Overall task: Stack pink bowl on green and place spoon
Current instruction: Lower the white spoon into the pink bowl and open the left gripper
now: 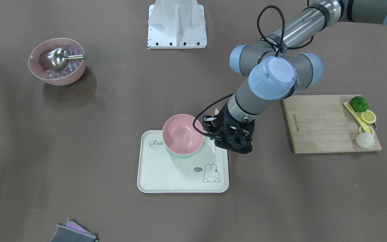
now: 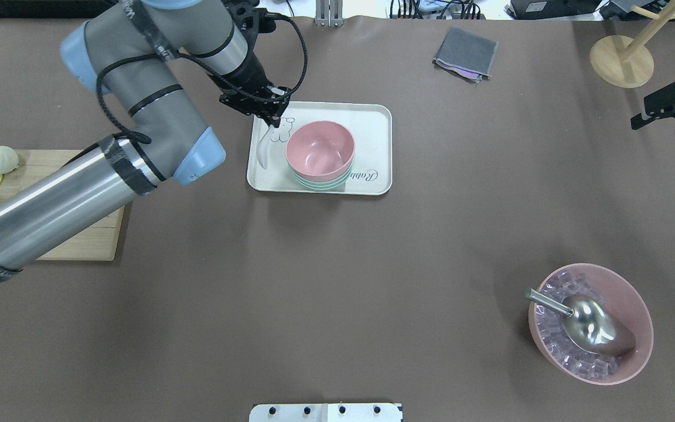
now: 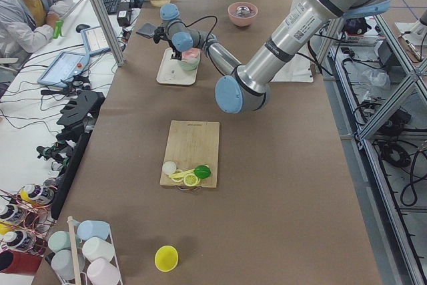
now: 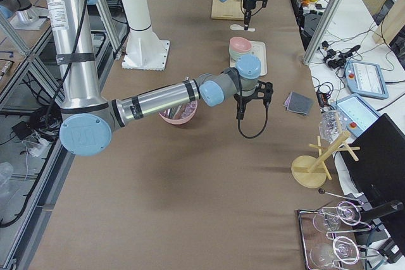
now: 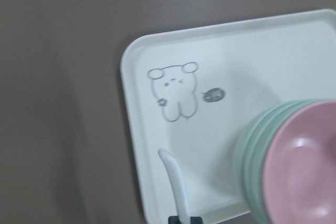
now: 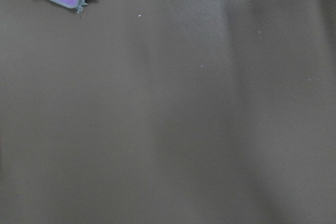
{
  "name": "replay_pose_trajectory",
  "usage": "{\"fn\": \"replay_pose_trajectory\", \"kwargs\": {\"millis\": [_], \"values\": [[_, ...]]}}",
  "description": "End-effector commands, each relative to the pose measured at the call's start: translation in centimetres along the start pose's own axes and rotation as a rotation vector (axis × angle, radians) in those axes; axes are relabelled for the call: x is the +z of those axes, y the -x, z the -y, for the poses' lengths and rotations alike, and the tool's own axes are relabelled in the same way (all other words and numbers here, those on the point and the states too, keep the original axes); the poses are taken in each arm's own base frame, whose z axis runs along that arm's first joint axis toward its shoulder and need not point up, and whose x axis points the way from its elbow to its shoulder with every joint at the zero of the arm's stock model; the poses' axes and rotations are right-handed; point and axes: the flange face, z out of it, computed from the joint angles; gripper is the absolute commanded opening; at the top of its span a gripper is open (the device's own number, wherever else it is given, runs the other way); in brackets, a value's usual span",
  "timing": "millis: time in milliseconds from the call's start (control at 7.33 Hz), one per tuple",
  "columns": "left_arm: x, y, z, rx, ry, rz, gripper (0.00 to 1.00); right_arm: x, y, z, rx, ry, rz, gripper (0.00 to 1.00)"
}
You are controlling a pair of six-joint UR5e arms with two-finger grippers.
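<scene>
Already stacked, pink bowl (image 5: 304,166) tops green bowl (image 5: 249,153); left jaws pinch spoon (image 5: 176,184).

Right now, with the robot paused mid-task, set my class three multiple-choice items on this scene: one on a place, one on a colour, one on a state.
1. Where is the empty pink bowl? A lifted in the air; B nested on the green bowls on the tray; C beside the tray, alone.
2. What colour is the spoon? A white; B yellow; C silver.
3. How are the left fingers? A open and empty; B shut on the bowl's rim; C shut on the spoon.

Key: B, green rims show under it inside the tray; A, the wrist view shows a white handle; C, the spoon's end is pinched between them.
</scene>
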Motion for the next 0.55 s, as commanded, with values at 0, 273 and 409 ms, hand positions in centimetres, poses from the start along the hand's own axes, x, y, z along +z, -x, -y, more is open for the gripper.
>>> {"fn": "replay_pose_trajectory", "kwargs": {"millis": [0,273,409], "values": [[-0.2,-3.6,2.0,-0.005,-0.052,0.018,0.0,-0.1,-1.7,0.1,-0.018,-0.003,-0.012,1.0],[3.0,-5.9,-0.7,-0.016,-0.039,-0.011,0.0,0.0,-1.8,0.0,-0.016,0.0,-0.013,1.0],[4.0,-6.2,-1.5,-0.023,-0.054,-0.016,0.0,0.1,-2.0,0.0,-0.013,0.0,-0.015,1.0]]}}
